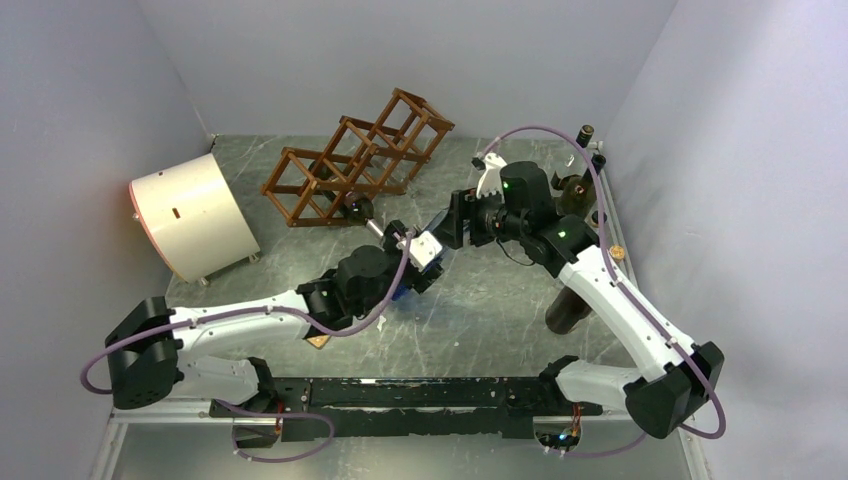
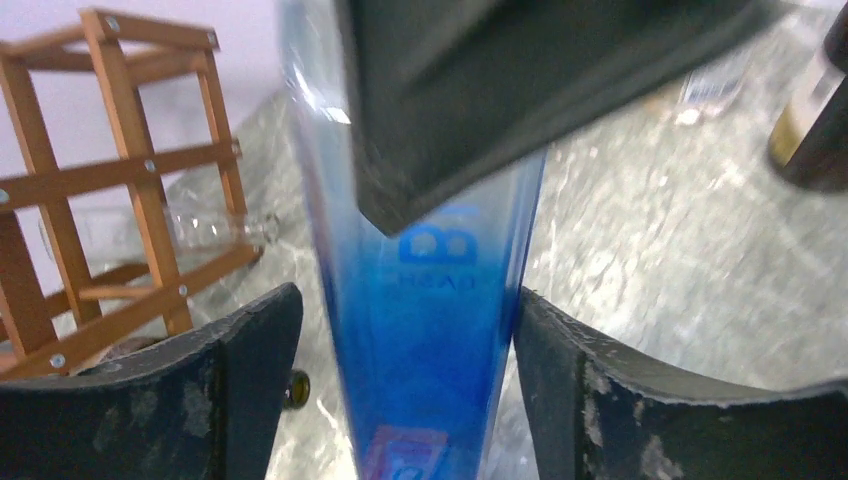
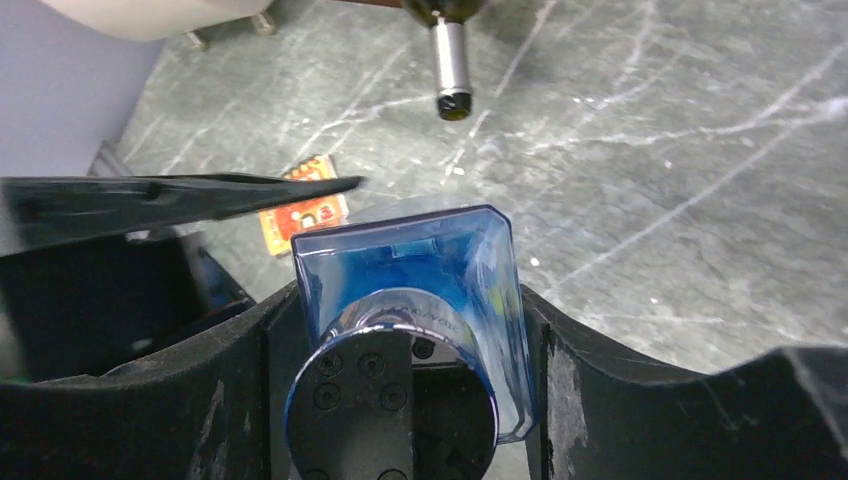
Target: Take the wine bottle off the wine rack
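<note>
My right claw [image 3: 408,295] is clamped on the wine bottle [image 3: 420,250], a blue square-sided one. Both pads press its flanks in the right wrist view. My left claw [image 2: 410,300] straddles the same bottle from the other end. One finger [image 2: 560,380] seems to touch the glass and the other shows a thin gap, so I cannot tell whether that claw is really gripping.

The bottle is off the wine rack [image 1: 355,165]. From above it hangs over the table [image 1: 480,320] between my two wrists, at about 5 o'clock from the rack and near it.

A dark bottle neck [image 3: 450,60] pokes out of the rack's near side toward me. A cream drum [image 1: 190,215] lies at 8 o'clock from the rack. Another dark bottle [image 1: 568,305] stands at 4 o'clock from the blue one, beside my right arm. A small orange card [image 3: 305,215] lies flat on the table below the held bottle.
</note>
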### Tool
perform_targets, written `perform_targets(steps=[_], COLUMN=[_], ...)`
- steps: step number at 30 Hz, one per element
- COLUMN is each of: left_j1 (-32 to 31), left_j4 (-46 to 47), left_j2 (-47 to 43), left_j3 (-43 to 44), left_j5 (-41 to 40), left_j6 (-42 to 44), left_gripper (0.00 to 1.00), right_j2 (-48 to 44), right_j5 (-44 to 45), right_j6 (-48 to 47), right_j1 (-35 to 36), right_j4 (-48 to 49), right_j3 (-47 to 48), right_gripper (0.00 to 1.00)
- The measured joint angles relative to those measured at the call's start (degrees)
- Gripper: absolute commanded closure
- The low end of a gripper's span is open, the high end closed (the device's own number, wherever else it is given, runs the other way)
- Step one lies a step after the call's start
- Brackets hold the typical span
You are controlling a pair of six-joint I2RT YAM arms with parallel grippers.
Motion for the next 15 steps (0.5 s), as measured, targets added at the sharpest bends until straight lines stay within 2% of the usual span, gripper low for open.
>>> perform_targets(steps=[3,8,15], left_j1=[-0.3,-0.3,-0.3], left_j4=[2.2,5.5,6.3], left_j2=[-2.0,-4.6,-5.9], left_j3=[1.0,1.9,1.9], left_j5=[1.0,1.6,1.3], left_j6=[0.3,0.3,0.6], left_gripper=[0.1,0.09,0.1], right_j2=[0.6,1.0,4.2], right_j5=[3.9,11.7,25.0], right_j6=[-0.2,-0.3,-0.3], right_j1=[0.0,0.0,-0.3], right_j4=[-2.1,-6.9,-11.2], right_j3=[0.4,1.8,10.2], right_gripper=[1.0,1.0,1.0])
